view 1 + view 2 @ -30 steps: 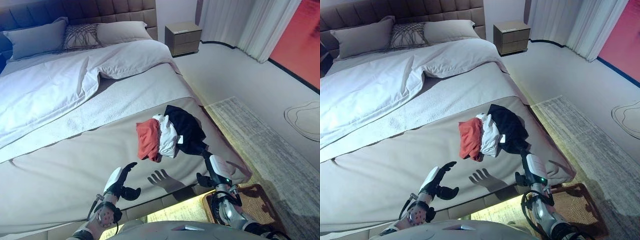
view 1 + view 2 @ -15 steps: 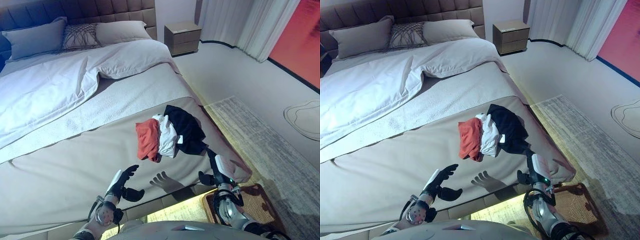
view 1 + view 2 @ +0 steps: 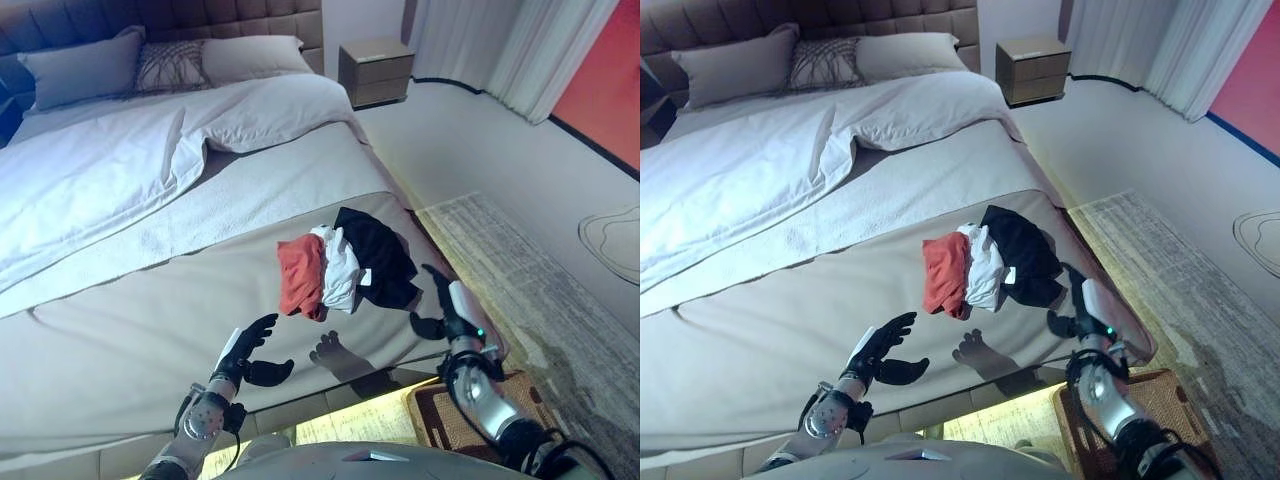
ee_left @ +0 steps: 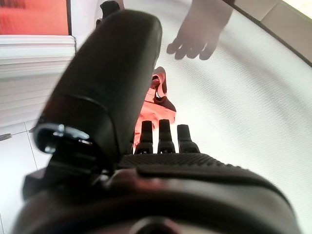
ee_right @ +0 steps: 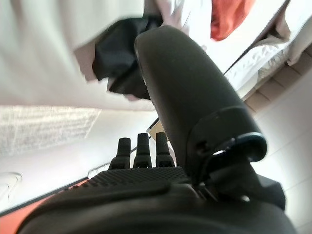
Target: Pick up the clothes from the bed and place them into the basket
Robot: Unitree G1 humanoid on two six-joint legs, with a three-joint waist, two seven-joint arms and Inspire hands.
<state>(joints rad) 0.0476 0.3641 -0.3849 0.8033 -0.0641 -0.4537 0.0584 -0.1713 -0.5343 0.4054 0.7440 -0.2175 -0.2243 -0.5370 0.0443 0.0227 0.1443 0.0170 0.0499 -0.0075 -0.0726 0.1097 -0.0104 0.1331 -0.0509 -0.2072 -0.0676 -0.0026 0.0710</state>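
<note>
Soft matt cloth clothes on smooth matt bed cover; woven wicker basket.

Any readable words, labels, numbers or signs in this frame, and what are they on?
None can be read.
A small white tag lies on the pile of red, white and black clothes on the beige bed cover; any print on it is too small to read.

A wide bed fills most of the room, with a tufted headboard, grey pillows and a white duvet folded back. A wooden nightstand stands beside it, near pale curtains. A grey rug lies on the light floor.
</note>
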